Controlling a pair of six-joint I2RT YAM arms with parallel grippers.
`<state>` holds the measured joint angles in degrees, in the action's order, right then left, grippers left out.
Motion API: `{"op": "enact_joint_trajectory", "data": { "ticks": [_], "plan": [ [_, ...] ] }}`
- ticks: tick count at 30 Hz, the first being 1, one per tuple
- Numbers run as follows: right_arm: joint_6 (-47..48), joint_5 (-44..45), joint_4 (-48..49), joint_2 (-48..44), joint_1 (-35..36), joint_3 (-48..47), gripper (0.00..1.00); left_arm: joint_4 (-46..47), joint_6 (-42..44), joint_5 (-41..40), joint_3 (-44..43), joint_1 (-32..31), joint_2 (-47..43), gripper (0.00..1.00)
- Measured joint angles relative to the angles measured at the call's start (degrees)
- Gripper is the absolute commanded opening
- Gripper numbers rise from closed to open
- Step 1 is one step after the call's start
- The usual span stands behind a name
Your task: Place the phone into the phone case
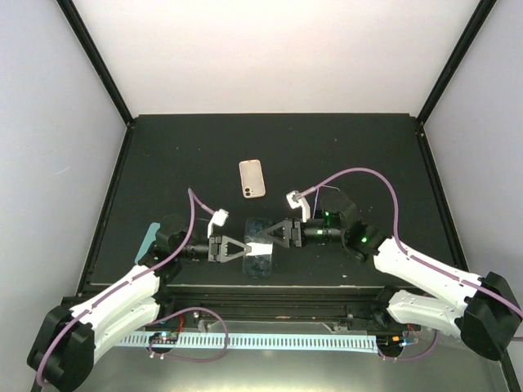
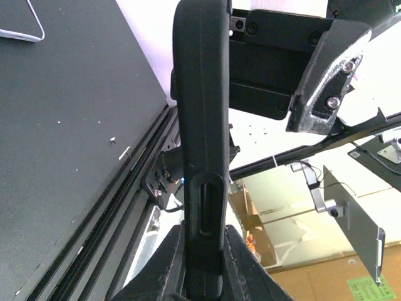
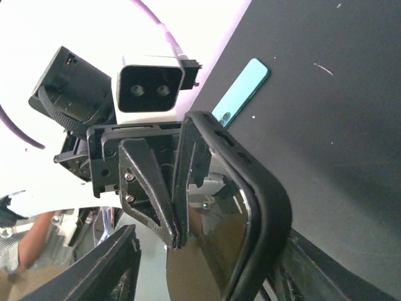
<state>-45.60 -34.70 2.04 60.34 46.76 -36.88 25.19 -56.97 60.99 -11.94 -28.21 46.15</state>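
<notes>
The phone case (image 1: 260, 260), clear with a black rim, hangs well above the table's near edge between both grippers. My left gripper (image 1: 245, 249) is shut on it. In the left wrist view the case's black rim (image 2: 200, 125) stands upright, pinched between the two fingers (image 2: 202, 237). My right gripper (image 1: 274, 238) faces it from the right and is open. In the right wrist view its fingers (image 3: 207, 254) stand wide apart on either side of the case (image 3: 266, 213), and the left gripper's fingertips (image 3: 174, 231) clamp the clear back. The phone (image 1: 252, 178), cream-coloured, lies flat on the black table farther back.
A flat teal object (image 1: 149, 238) lies at the table's left edge, also in the right wrist view (image 3: 241, 93). The black table (image 1: 359, 155) is bounded by white walls and black corner posts. A light slotted rail (image 1: 270, 340) runs along the front, below the arm bases.
</notes>
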Motion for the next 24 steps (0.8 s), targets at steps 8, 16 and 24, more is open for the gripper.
{"op": "enact_joint_trajectory", "data": {
  "ticks": [8,16,24],
  "plan": [
    [0.0,-0.2,2.6,3.8,-1.4,0.0,0.16,-2.3,3.5,0.1,-0.2,0.0,0.5,0.02],
    [1.9,0.8,4.2,3.2,-1.6,0.2,0.01,-13.4,12.4,-2.0,-4.3,0.0,0.8,0.02],
    [1.5,0.5,8.9,5.4,-2.3,2.6,0.01,-21.0,17.5,-3.4,-7.0,0.0,3.1,0.14]
  ]
}}
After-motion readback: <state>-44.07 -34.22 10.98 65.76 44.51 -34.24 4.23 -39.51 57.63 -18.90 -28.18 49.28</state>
